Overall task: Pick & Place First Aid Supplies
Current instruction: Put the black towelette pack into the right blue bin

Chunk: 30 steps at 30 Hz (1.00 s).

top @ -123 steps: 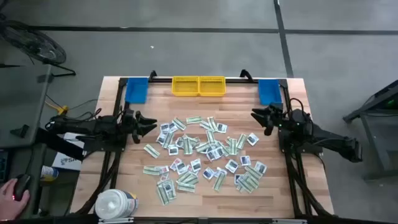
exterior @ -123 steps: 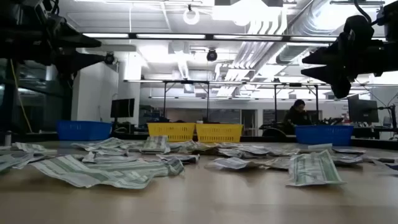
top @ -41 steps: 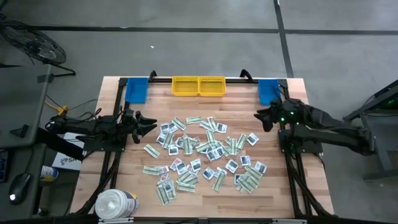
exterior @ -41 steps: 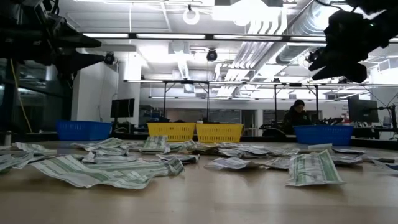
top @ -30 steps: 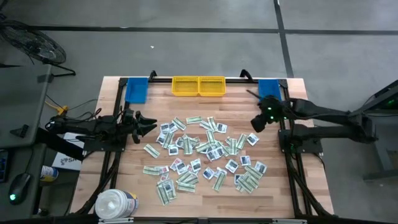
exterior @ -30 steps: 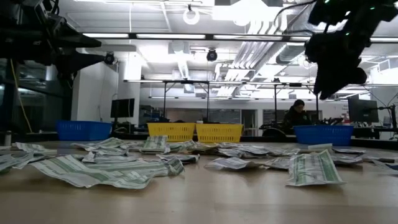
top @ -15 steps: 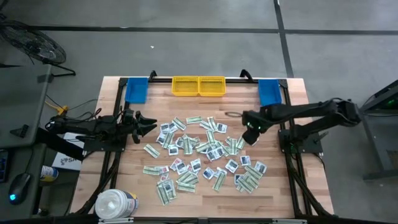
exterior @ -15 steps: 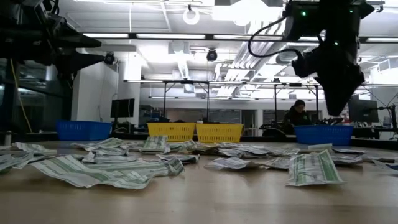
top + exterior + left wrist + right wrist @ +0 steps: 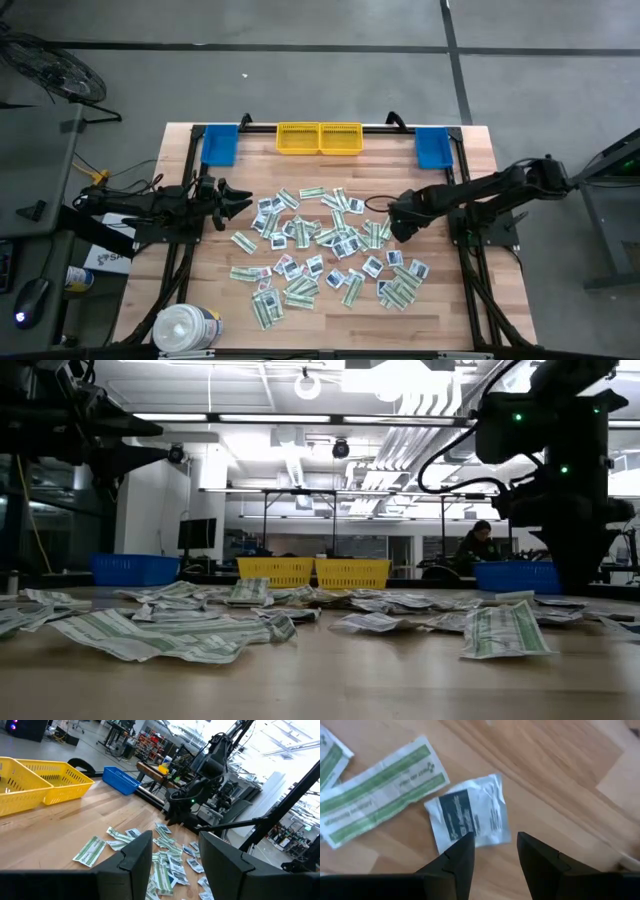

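Note:
The first aid supplies [image 9: 330, 245] lie scattered flat over the table's middle: long green-white strips and squarish white packets. My right gripper [image 9: 397, 226] points down, open, at the right side of the scatter. Its fingers [image 9: 455, 860] stand over a squarish white packet with a dark blue mark [image 9: 470, 817], which lies flat on the wood beside a green-white strip [image 9: 380, 795]. Whether the fingertips touch that packet does not show. My left gripper [image 9: 238, 198] waits open and level at the table's left side, clear of the packets [image 9: 165, 855].
Two yellow bins [image 9: 319, 138] stand at the far edge, with a blue bin [image 9: 220, 145] to their left and another [image 9: 432, 148] to their right. A big white tub [image 9: 185, 328] sits at the near left corner. A person [image 9: 480, 542] shows far behind the table.
My right gripper has swung from beside the far right blue bin toward the table's middle and near edge. It has come down and tipped from level to pointing straight down over the packets at the right of the scatter. The packets have not moved.

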Motion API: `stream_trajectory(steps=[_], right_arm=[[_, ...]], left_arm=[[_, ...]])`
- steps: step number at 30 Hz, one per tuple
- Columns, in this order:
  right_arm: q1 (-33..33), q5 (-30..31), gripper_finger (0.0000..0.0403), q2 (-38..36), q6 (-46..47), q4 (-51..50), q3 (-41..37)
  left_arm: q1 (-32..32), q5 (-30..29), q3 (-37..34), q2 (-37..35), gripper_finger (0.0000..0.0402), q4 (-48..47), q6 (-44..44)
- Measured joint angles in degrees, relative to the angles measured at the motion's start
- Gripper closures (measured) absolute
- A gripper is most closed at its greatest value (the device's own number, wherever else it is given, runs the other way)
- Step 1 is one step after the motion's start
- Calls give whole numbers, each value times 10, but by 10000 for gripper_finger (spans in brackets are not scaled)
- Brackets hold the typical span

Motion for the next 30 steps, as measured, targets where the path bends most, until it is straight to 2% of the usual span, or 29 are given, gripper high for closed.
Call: stream_trajectory(steps=[8, 18, 30], right_arm=[[-7, 22, 261, -3, 26, 36, -53], [-9, -8, 264, -3, 33, 65, -63], [-9, -28, 338, -2, 35, 77, -63]], left_arm=[[0, 0, 0, 0, 240, 0, 0], [0, 0, 0, 0, 240, 0, 0], [0, 0, 0, 0, 240, 0, 0]])
